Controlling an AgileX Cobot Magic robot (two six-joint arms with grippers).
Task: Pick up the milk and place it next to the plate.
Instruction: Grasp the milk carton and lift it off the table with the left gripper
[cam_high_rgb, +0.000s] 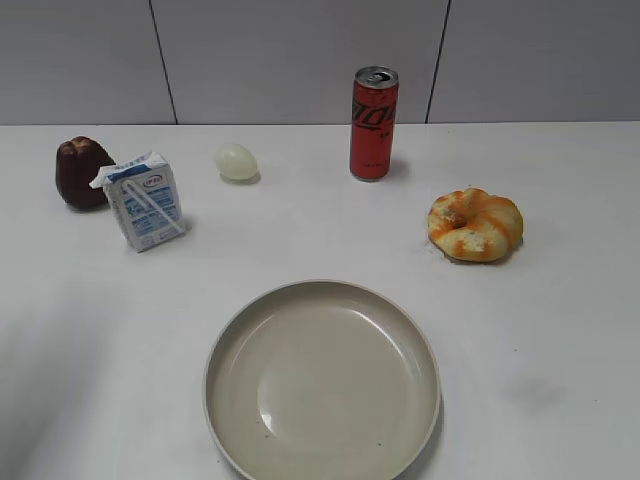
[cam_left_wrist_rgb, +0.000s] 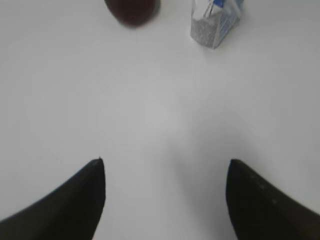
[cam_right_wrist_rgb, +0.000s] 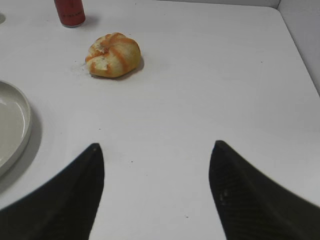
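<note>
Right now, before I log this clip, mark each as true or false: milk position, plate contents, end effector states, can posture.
1. The milk already stands beside the plate. False: it is far back on the left, next to a dark brown cake.
2. The plate is empty. True.
3. The left end effector grips the milk. False: it is open, with bare table between its fingers.
4. The red can stands upright. True.
5. The right end effector is open and holds nothing. True.

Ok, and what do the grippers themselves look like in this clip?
Only fingertips show, in the wrist views. The left gripper has two dark, near-black tapered fingers with pointed tips. The right gripper matches: matte black, wedge-shaped, faintly speckled texture. No cables, markings or arm links are visible; the exterior view shows neither arm.
</note>
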